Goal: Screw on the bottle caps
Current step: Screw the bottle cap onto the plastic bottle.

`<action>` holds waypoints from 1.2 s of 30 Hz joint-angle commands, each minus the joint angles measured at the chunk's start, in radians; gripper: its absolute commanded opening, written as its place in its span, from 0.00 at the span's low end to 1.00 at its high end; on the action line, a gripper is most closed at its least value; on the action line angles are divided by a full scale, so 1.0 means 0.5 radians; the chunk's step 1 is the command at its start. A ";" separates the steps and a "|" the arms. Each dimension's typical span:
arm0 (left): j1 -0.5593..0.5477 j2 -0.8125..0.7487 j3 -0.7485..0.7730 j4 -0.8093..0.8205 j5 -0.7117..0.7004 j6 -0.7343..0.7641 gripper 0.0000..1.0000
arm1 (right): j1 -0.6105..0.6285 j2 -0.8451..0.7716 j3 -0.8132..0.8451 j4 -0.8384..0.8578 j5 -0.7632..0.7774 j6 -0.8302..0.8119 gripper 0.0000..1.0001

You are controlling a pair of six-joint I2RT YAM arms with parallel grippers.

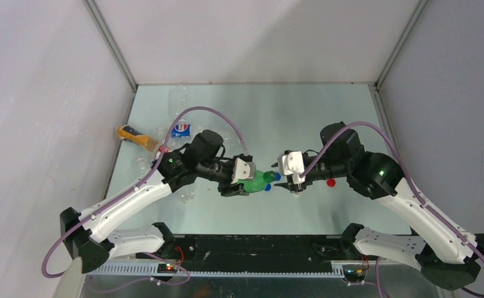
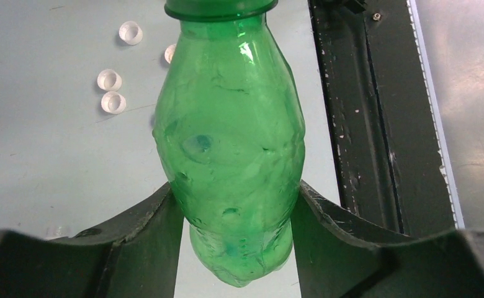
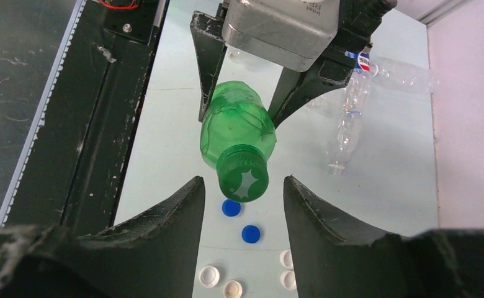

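Both arms reach inward, elbows bent. The left gripper (image 2: 236, 202) clamps a green plastic bottle (image 2: 227, 136) sideways at its belly. The facing right gripper (image 3: 242, 186) stands with fingers apart, flanking its green screw cap (image 3: 244, 179) without touching.

Pretty bare setup: pale grey-green bench (image 1: 301, 112) boxed in by plain white walls (image 1: 252, 37) on three sides, metal struts (image 1: 112, 45) running up the far corners, black rail (image 1: 258, 245) along the near edge.
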 commanded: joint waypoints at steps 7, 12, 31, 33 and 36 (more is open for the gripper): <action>0.009 0.012 0.126 -0.016 0.121 0.076 0.04 | 0.015 0.052 0.005 -0.003 -0.136 -0.128 0.48; 0.010 0.029 0.153 -0.013 0.130 0.094 0.04 | 0.017 0.092 0.005 0.008 -0.143 -0.085 0.40; -0.407 -0.203 -0.287 0.954 -1.433 0.004 0.01 | -0.092 0.415 0.005 0.320 0.947 2.782 0.00; -0.477 -0.166 -0.287 0.999 -1.608 0.025 0.00 | -0.136 0.424 0.005 0.335 0.940 3.030 0.00; -0.511 -0.101 -0.276 1.000 -1.667 0.021 0.00 | -0.153 0.393 0.005 0.396 0.986 3.035 0.00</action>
